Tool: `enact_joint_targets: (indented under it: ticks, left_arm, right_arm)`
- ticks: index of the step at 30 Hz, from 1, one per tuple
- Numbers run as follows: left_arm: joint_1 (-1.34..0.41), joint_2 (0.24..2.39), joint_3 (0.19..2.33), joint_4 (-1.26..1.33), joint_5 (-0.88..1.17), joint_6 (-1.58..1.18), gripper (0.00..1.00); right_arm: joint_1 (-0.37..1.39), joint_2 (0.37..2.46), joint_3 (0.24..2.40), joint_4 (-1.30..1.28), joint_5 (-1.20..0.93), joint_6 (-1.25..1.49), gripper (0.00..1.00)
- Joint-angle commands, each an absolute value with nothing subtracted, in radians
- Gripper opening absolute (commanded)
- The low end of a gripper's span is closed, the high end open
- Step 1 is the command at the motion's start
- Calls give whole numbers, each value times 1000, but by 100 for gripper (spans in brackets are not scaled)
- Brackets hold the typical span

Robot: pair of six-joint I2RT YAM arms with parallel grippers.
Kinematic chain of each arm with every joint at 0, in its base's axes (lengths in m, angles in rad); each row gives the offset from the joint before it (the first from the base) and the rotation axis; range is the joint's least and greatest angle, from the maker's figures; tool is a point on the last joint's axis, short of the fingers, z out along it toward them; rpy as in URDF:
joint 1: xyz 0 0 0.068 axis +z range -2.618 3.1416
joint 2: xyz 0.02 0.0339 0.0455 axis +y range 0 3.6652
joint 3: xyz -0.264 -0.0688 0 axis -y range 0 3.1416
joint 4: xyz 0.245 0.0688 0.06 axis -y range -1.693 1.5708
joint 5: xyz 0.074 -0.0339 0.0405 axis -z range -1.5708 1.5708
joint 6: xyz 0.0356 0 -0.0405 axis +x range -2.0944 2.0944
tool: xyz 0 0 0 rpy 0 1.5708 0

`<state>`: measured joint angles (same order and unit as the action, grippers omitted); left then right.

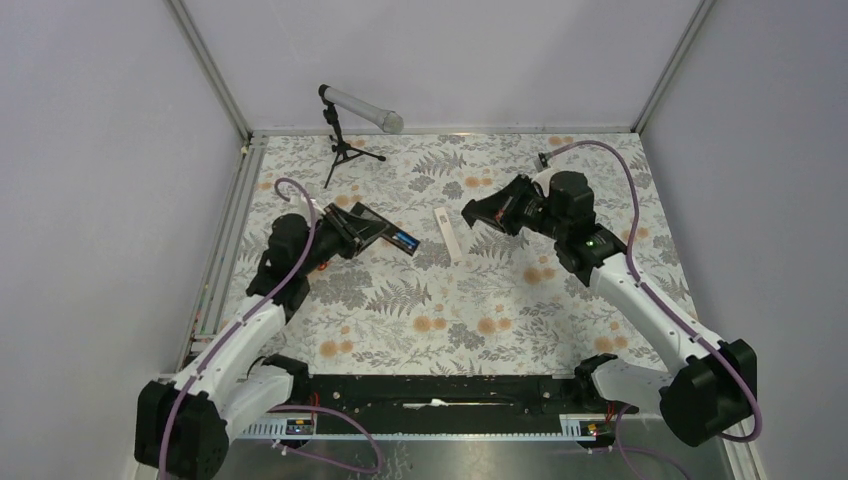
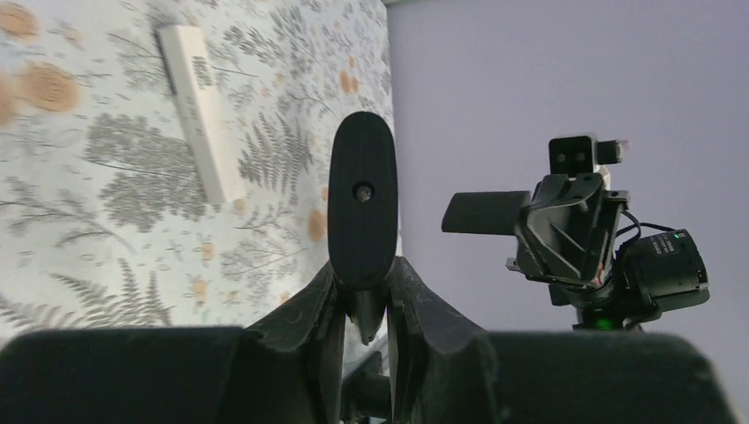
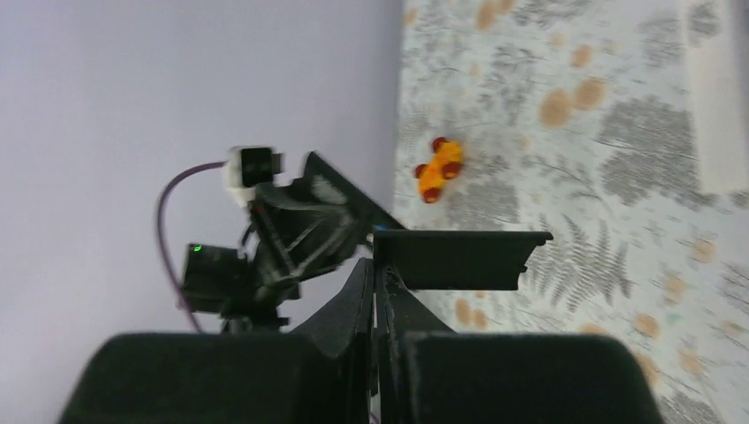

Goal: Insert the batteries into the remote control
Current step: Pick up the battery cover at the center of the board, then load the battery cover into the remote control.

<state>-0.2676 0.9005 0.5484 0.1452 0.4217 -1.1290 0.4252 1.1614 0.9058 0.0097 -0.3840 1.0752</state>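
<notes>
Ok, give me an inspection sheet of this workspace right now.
Surface: floral cloth, flat.
Job's things: black remote in left gripper, blue battery apparently on it; black cover in right gripper; white remote lying loose.
Clutter: orange toy car; microphone on tripod.
Grippers: both shut on their loads.
Cables: purple cables along both arms.
Surroundings: grey walls, metal frame posts.

Floral table [image 1: 400, 300], orange car [image 3: 439, 170], black remote [image 1: 385, 232]
</notes>
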Motion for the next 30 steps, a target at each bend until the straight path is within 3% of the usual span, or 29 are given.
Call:
enact_joint_targets:
  ticks: [1, 8, 15, 20, 30]
  left_arm:
    - [-335, 986, 659, 342, 428, -1241, 0]
    - [-337, 1148, 863, 413, 569, -1230, 0]
    - [-338, 1209, 870, 648, 675, -1320, 0]
    - [-339, 1170, 871, 582, 638, -1429, 0]
    - [-339, 1119, 883, 378, 647, -1487, 0]
  right_arm:
    - [424, 1144, 956, 297, -576, 1185, 0]
    - [474, 1177, 1018, 610, -603, 1300, 0]
    - [518, 1228, 1035, 788, -603, 1435, 0]
    - [548, 1278, 1068, 837, -676, 1489, 0]
    - [609, 1301, 1007, 944, -609, 1518, 0]
